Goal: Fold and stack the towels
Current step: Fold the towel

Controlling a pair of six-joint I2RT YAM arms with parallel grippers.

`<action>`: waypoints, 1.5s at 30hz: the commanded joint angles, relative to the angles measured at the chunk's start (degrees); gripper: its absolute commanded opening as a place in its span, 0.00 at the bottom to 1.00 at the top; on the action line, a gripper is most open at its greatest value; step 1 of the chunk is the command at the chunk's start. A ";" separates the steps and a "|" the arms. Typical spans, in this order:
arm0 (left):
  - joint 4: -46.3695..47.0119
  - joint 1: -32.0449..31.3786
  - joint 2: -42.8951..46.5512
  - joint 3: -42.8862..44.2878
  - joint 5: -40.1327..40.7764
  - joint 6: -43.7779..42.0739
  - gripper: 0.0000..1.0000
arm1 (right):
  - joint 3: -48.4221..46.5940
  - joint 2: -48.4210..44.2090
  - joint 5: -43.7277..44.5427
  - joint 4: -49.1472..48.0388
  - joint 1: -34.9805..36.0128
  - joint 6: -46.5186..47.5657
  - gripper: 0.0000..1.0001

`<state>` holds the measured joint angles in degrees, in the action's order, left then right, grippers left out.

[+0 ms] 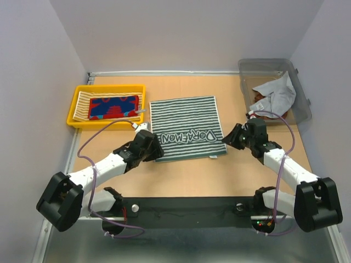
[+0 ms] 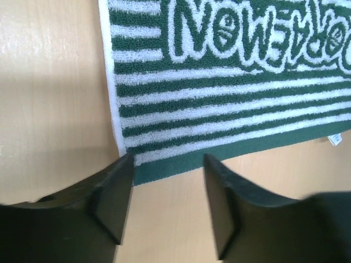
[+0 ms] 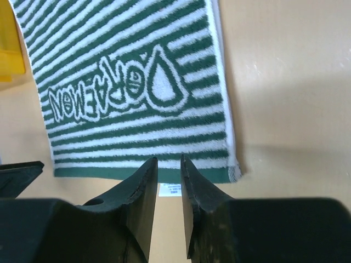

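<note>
1. Fingers of the left gripper stand well apart, empty, at the near left corner of the green-white striped towel, which lies flat mid-table.
2. Right gripper: narrowly parted, gripping nothing, at that towel's near right edge.
3. Farther back: red-blue towel in the yellow tray; grey towel in the clear bin.

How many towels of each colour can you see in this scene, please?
Green-and-white striped towel: 1
Red-and-blue towel: 1
Cream striped towel: 1
Grey towel: 1
Rust-brown towel: 1
Total: 5 towels
</note>
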<state>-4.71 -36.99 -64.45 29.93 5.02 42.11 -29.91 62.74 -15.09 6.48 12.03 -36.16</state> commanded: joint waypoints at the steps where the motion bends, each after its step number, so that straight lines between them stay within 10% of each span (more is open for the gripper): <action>1: -0.22 0.08 -2.17 1.01 -0.35 0.08 0.57 | -2.08 4.22 -3.63 -2.96 -0.17 1.18 0.28; 9: 4.36 -0.10 -10.43 -1.02 -2.12 0.17 0.33 | 4.32 9.77 0.40 -8.50 -0.17 -1.36 0.24; 19: -0.20 -0.10 -2.01 -6.73 -3.79 3.50 0.33 | 11.89 -0.06 5.25 0.28 -0.17 -6.99 0.23; 24: -4.85 -0.01 3.97 -5.07 -4.31 3.60 0.44 | 6.91 -9.56 6.40 5.65 -0.17 -4.19 0.24; 30: -4.70 0.25 4.17 4.67 -0.28 0.00 0.77 | -6.44 0.59 -1.51 1.19 -0.17 5.48 0.32; 45: 2.33 2.54 -28.19 24.22 -0.88 -8.27 0.73 | -18.00 31.39 -2.85 -16.85 0.01 4.87 0.39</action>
<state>-2.22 -34.39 -91.55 54.13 4.29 35.57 -47.42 93.60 -20.40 -6.04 11.99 -31.75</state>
